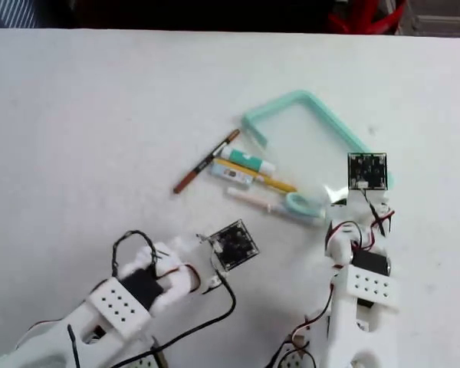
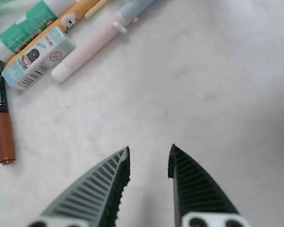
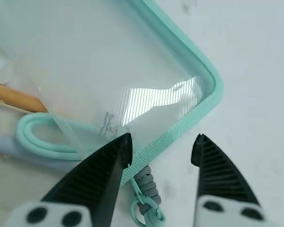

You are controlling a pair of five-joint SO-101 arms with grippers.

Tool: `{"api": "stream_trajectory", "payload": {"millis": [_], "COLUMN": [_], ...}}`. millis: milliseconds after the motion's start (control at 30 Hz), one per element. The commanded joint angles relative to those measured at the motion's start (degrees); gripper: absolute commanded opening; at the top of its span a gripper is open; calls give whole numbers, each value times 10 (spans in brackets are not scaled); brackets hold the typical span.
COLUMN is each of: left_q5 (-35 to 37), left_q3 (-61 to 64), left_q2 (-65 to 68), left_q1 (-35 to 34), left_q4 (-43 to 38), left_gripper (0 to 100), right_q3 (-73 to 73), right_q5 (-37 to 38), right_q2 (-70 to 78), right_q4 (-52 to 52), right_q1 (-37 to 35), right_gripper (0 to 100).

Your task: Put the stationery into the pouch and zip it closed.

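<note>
Where pouch [image 3: 132, 61] overlaps, pencil [image 3: 14, 98] end unclear (hazy)

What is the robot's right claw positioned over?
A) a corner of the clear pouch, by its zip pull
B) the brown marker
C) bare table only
A: the open right gripper straddles a mint-trimmed corner of the pouch, with the zip pull right beside it.
</note>
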Motion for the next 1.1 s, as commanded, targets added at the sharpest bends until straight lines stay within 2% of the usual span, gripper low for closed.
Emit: {"api": "stream_trajectory", "payload": {"millis": [0,167,433,633,767,1067], "left_q5": [-5,-4,-6,-6,-5,8], "left_q3": [-2,-5,0,-4,-19,-156], "left_q2": [-10,-10,-10,-10,-10,-10], "left_q1": [4,-9,18,-4,-44,-207], "left_q4": [0,-1,0,0,-4,-21], "left_gripper": [142,142,142,142,142,146], "right_q3": [-4,-4,-4,-4,4,4], "right_q5": [4,4,4,4,4,8], "right_q2": [-9,-8,-7,-7,-6,-6], "right_q4": [-10,-10,-10,-11,-34,-36], "right_q1": [-5,-6,-6,-6,-6,-1], "right_gripper": [206,206,206,206,206,205]}}
